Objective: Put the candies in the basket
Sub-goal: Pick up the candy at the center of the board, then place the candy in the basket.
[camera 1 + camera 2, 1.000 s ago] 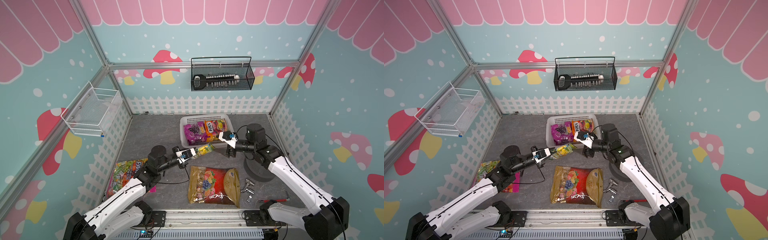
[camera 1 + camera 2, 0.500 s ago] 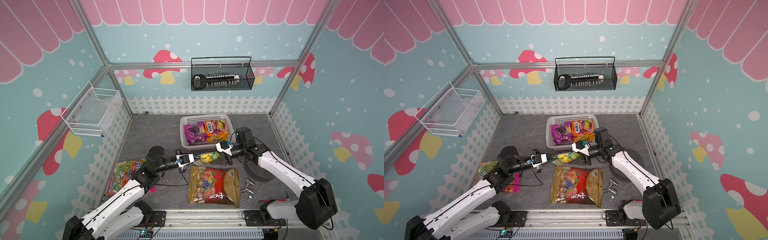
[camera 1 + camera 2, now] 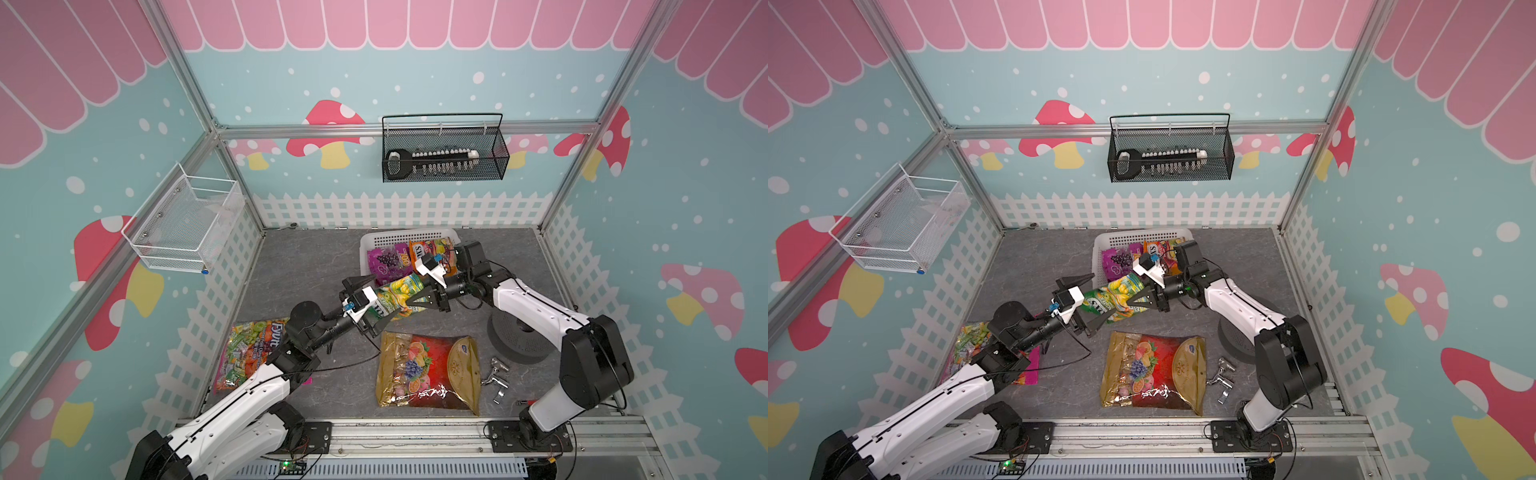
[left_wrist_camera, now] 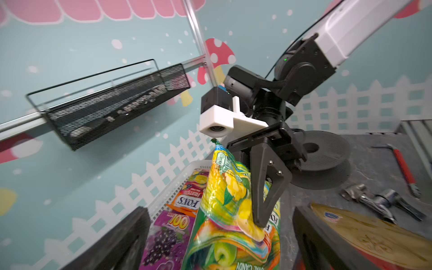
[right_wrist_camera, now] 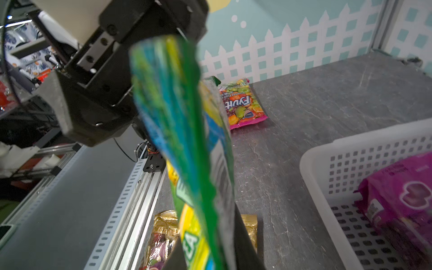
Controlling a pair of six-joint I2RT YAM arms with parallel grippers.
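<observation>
Grey bench (image 3: 307, 266), mushroom-papered walls (image 3: 415, 83): right tool (image 3: 415, 300) is clenching the green candy bag (image 3: 399, 291) above mid-bench, near the far-edge basket (image 3: 374, 239); left tool (image 3: 377, 305) is gaping around it, best backing clear before transfer.

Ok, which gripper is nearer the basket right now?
Right. The right gripper, shut on the green bag, sits just in front of the basket. The left gripper, open at the bag's other end, is farther out toward the front.
</observation>
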